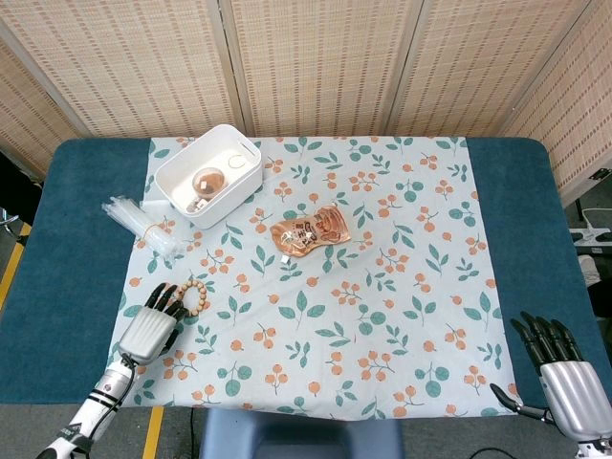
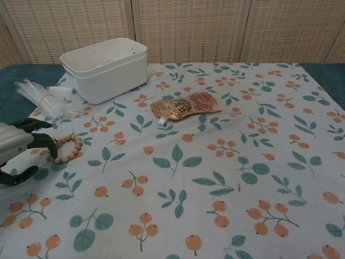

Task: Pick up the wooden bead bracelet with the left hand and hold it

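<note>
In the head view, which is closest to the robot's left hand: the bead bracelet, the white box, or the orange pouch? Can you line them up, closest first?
From the left hand, head view:
1. Wooden bead bracelet, just beyond the fingertips on the flowery cloth.
2. White plastic box, farther off, at the cloth's far left corner.
3. Shiny orange pouch, farthest off, near the middle of the cloth, to the hand's right.

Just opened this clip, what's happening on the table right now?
The left robot hand is at the wooden bead bracelet on the floral cloth, fingers spread with their tips at its near edge; nothing is gripped yet and the bracelet lies flat. The right robot hand is open at the table's near right corner, holding nothing. A white bin, an orange pouch and a bundle of clear tubes lie untouched farther back.
</note>
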